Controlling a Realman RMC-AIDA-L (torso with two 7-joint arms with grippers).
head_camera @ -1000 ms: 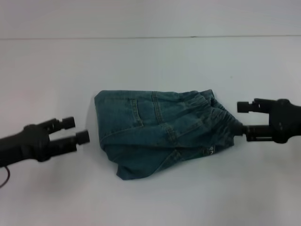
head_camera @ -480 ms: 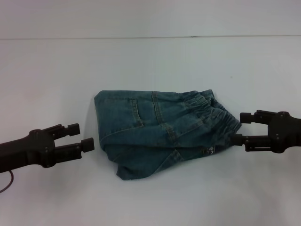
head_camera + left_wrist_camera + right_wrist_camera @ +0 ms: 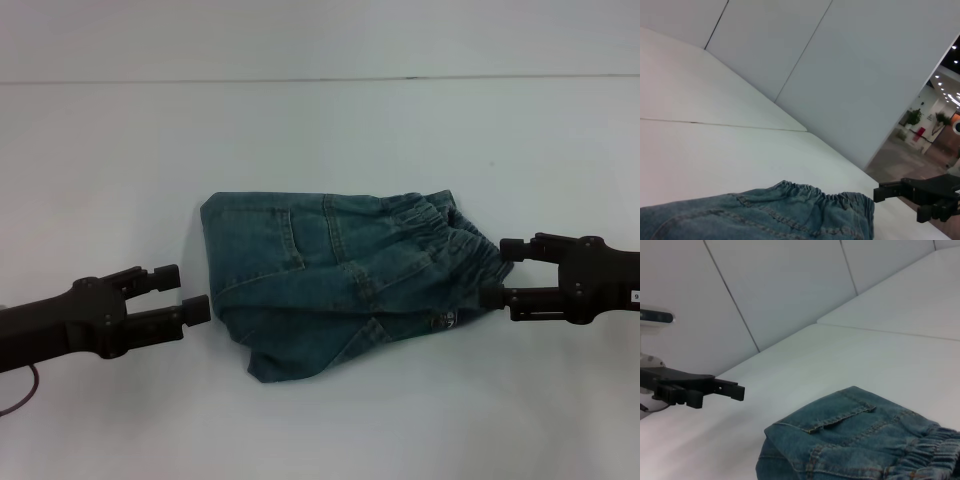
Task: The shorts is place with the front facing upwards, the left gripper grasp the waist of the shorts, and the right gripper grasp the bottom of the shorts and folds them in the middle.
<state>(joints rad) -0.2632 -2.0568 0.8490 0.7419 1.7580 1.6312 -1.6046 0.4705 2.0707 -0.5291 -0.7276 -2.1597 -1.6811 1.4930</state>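
The blue denim shorts [image 3: 330,285] lie folded on the white table [image 3: 320,130], with a stitched pocket face up. The ruffled elastic waist [image 3: 455,245] is at the right end. The hems are not clearly shown. My left gripper [image 3: 187,291] is open and empty, just left of the shorts' left edge. My right gripper [image 3: 497,272] is open, with its fingertips at the right edge of the waist and no cloth held. The left wrist view shows the shorts [image 3: 765,215], the waist [image 3: 825,196] and the right gripper [image 3: 900,200]. The right wrist view shows the shorts [image 3: 855,440] and the left gripper [image 3: 715,390].
The table's far edge meets a pale wall [image 3: 320,40] behind the shorts. Bare table surface lies around the shorts on all sides. A cable [image 3: 20,385] hangs by the left arm at the frame's left edge.
My left gripper has moved right, close to the shorts' left edge. My right gripper has moved slightly left and down to the waist. The shorts have not moved.
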